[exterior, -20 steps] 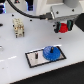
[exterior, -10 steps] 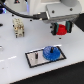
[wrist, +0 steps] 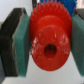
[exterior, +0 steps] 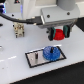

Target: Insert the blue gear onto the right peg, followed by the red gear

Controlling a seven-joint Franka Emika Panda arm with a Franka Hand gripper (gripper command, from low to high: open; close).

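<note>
Exterior view: one red gear [exterior: 59, 34] clamped in the pincer [exterior: 59, 35], above the bench [exterior: 15, 52].
One blue gear [exterior: 51, 52] sits on the black-rimmed plate [exterior: 31, 58], covering the right peg; one thin dark post [exterior: 36, 55] stands beside it. In the wrist view, the red gear [wrist: 49, 41] sits between green pads [wrist: 22, 44], its top cut off.

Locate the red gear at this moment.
The red gear is clamped in the gripper, held above the exterior view's right end of the plate, near the blue gear.
</note>
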